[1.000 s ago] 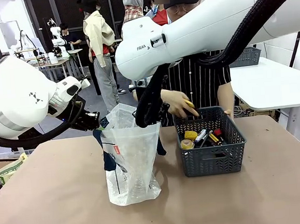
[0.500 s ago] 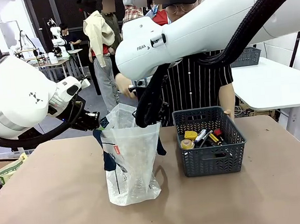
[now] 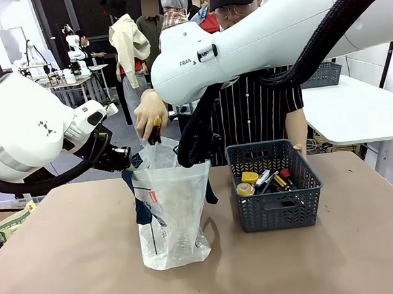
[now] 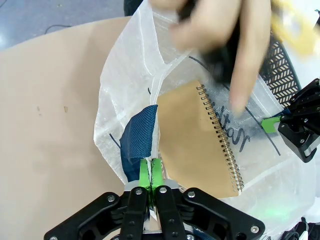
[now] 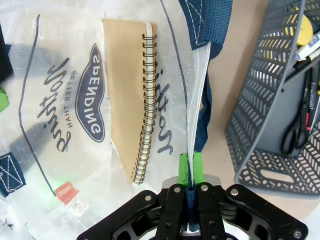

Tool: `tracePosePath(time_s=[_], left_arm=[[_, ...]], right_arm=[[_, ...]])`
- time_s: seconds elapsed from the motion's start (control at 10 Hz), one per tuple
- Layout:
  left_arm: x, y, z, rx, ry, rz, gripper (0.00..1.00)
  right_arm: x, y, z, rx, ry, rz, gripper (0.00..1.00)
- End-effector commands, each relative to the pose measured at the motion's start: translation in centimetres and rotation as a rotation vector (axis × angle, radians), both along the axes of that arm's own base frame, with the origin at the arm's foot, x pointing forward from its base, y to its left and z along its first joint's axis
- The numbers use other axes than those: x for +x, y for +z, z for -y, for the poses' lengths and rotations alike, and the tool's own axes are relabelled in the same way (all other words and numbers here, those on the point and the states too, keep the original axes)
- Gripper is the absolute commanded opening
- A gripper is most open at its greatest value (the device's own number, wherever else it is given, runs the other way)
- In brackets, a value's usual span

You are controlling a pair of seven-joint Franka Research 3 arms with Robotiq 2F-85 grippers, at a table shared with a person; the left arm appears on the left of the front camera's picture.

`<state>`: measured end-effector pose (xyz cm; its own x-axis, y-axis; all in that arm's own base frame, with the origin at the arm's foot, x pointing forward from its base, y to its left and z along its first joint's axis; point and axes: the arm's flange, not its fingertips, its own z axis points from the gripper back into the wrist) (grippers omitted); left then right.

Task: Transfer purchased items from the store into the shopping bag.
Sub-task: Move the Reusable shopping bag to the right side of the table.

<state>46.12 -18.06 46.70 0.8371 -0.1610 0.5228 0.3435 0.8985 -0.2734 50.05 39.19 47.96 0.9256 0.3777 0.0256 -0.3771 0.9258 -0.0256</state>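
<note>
Front view: near the middle of the brown tabletop [image 3: 70, 266] the shopping bag [image 3: 171, 217] stands upright with its mouth spread wide. The left gripper [image 3: 128, 160] is clamped on the bag's left rim, next to a navy strap handle [image 3: 141, 209]. The right gripper [image 3: 187, 158] pinches the opposite rim. Just right of the bag and apart from it, the dark grey basket [image 3: 280, 208] holds a yellow lidded tub [image 3: 250, 177], a yellowish roll [image 3: 245, 189] and slim red-black-yellow tools [image 3: 279, 179]. Farther back, above the bag's mouth, the person's hand [image 3: 149, 113] grips a small dark-and-yellow item [image 3: 156, 133], too blurred to name. In the left wrist view the jaws are pressed together on the white rim beside the blue strap, and a tan spiral notebook [image 4: 197, 145] lies inside the bag. In the right wrist view the jaws are closed tight on rim and strap.
</note>
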Motion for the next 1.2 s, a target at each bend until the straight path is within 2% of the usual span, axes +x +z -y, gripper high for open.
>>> tracePosePath(time_s=[0.0,1.1], left_arm=[[0.10,-0.03,-0.22,-0.019,0.006,-0.003,0.00],[0.10,-0.03,-0.22,-0.019,0.006,-0.003,0.00]], right_arm=[[-0.12,0.01,0.33,-0.002,0.002,0.000,0.00],[-0.12,0.01,0.33,-0.002,0.002,0.000,0.00]])
